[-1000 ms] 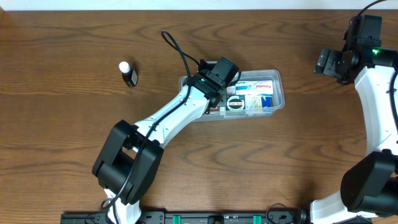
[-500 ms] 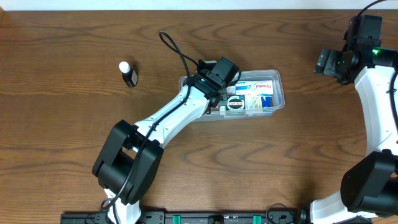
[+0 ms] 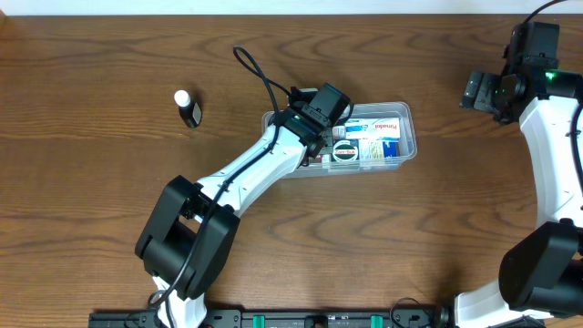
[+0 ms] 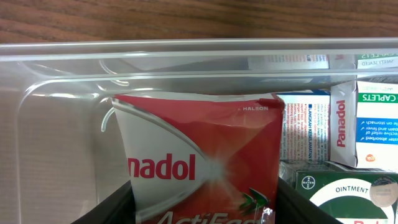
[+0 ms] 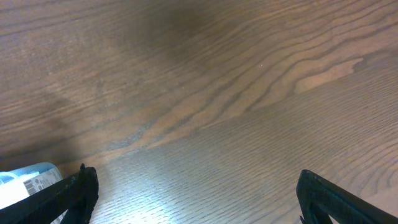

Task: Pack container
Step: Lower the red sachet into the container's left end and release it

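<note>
The clear plastic container (image 3: 409, 137) sits in the middle of the table. My left gripper (image 3: 319, 138) reaches down into its left end. In the left wrist view this gripper (image 4: 202, 214) is part open around a red Panadol box (image 4: 199, 155), which stands upright inside the container (image 4: 186, 50) near its left wall, with a black finger (image 4: 109, 208) against each side. Blue-and-white Panadol boxes (image 4: 348, 124) and a green ointment box (image 4: 342, 186) lie to its right. Far off at the table's right edge, my right gripper (image 3: 472, 91) is open, and the right wrist view shows only bare wood between its fingers (image 5: 78, 190).
A small dark bottle with a white cap (image 3: 189, 108) stands alone on the wood at the far left. A pale blue labelled object (image 5: 28, 180) shows at the lower left edge of the right wrist view. The left arm's cable (image 3: 260, 73) loops behind the container.
</note>
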### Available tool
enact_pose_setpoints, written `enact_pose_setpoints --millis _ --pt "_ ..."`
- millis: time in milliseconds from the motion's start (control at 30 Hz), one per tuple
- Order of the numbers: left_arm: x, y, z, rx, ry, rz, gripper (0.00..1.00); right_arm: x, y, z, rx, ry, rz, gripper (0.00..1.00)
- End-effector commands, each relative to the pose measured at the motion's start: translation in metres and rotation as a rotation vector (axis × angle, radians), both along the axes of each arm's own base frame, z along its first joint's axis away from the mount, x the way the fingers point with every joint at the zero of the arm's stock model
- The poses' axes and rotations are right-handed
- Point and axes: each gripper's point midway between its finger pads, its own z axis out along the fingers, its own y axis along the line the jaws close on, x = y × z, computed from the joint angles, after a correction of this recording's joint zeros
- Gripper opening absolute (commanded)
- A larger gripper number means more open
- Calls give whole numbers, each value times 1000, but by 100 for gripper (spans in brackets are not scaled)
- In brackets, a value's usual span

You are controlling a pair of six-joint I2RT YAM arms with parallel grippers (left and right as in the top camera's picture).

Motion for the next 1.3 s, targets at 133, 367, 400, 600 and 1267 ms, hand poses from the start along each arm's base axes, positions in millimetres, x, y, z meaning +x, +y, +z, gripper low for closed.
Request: enact_pose_setpoints --millis 133,367,400,600,1267 --pt "-3 2 -26 36 46 0 57 1 -3 10 -17 -20 2 99" --pt "-3 1 -30 39 50 0 57 1 -3 10 -18 -20 2 99" --pt "-3 1 -30 38 49 0 57 1 -3 10 -17 -20 2 99" --pt "-3 1 -30 38 50 0 72 1 -3 10 -17 -20 2 99" --pt "-6 -11 -30 -22 73 -24 72 1 -3 10 -18 -20 2 99"
